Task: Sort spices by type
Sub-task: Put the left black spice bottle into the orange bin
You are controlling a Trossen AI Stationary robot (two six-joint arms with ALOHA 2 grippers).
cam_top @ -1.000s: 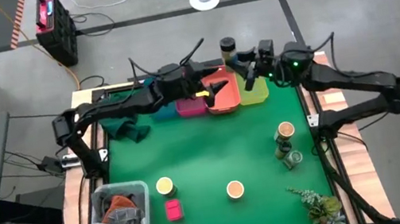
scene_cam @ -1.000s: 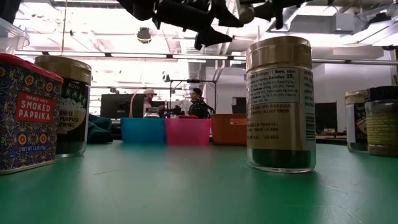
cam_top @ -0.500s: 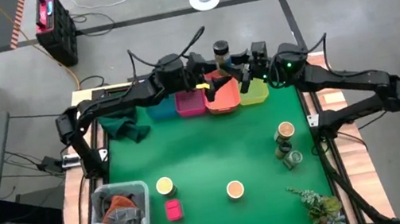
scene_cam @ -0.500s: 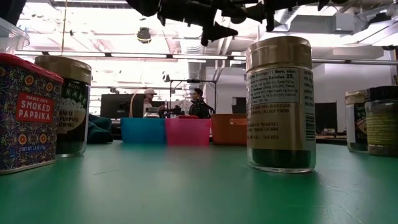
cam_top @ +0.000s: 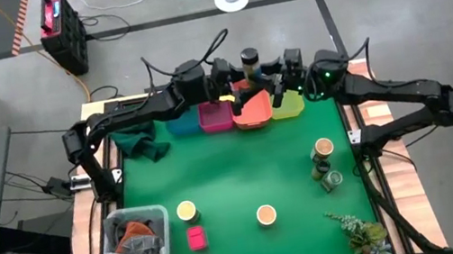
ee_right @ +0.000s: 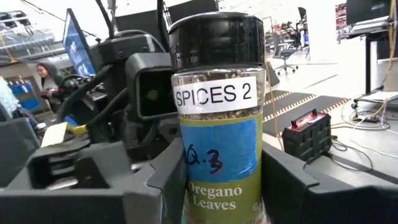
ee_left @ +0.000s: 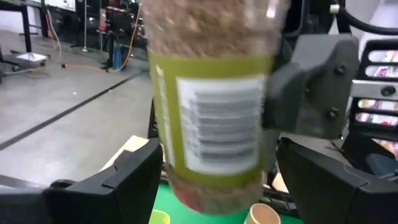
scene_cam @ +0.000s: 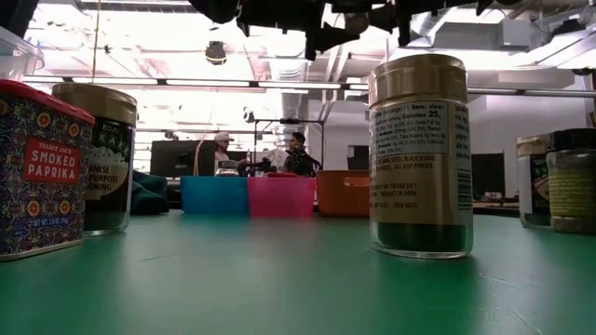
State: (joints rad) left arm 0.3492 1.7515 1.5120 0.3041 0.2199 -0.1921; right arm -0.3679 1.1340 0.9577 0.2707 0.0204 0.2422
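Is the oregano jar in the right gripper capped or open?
Capped. The right wrist view shows a black lid seated on the oregano jar, held by the right gripper.

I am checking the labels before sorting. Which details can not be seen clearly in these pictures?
- Oregano jar, held by the right gripper: right wrist view cuts off its base; left wrist view blurs its label.
- Left gripper: the high view does not show whether its fingers touch the jar.
- Bin contents: the low view shows only the bins' outer walls.
- Two jars at the low view's edge: labels too dark.
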